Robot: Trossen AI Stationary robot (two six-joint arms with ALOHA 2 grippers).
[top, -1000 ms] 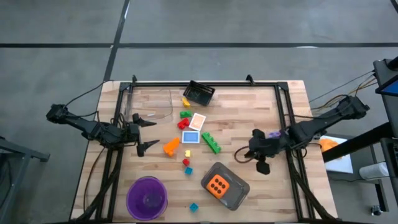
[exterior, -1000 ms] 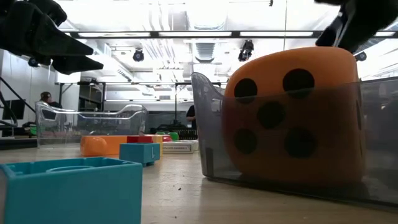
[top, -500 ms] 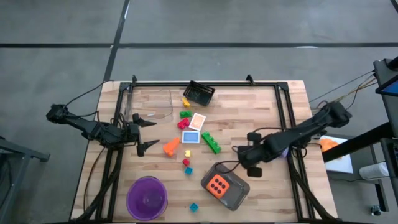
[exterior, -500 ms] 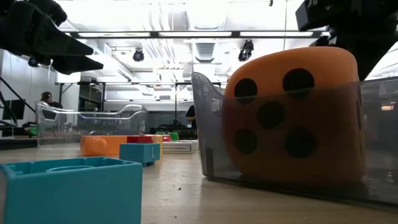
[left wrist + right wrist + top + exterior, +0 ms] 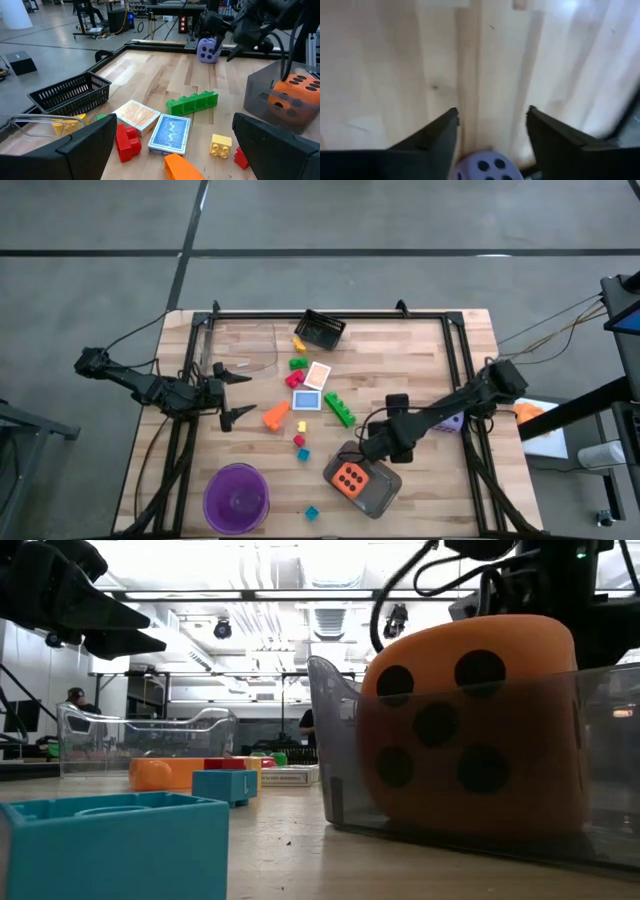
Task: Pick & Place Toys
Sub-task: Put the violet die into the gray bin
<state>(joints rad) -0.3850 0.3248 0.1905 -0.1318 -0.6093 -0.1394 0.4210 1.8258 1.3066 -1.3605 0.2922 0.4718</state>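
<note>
The orange die (image 5: 348, 476) sits inside the grey tray (image 5: 385, 490) near the table's front. My right gripper (image 5: 378, 448) hovers open just beyond the tray's far rim. The purple die (image 5: 450, 422) rests on the table under that arm's forearm. In the right wrist view this purple die (image 5: 482, 167) shows low between the spread fingers (image 5: 435, 137), which do not touch it. Small blocks such as the green one (image 5: 340, 410) and two cards (image 5: 308, 400) lie mid-table. My left gripper (image 5: 250, 391) waits open at the left.
A black basket (image 5: 322, 328) stands at the far edge and a purple bowl (image 5: 236, 498) at the near left. A blue block (image 5: 311, 512) lies by the front edge. A clear container (image 5: 150, 735) sits near my left gripper. Bare wood stretches along the right side.
My right gripper has come down and turned, ending beside the grey tray.
</note>
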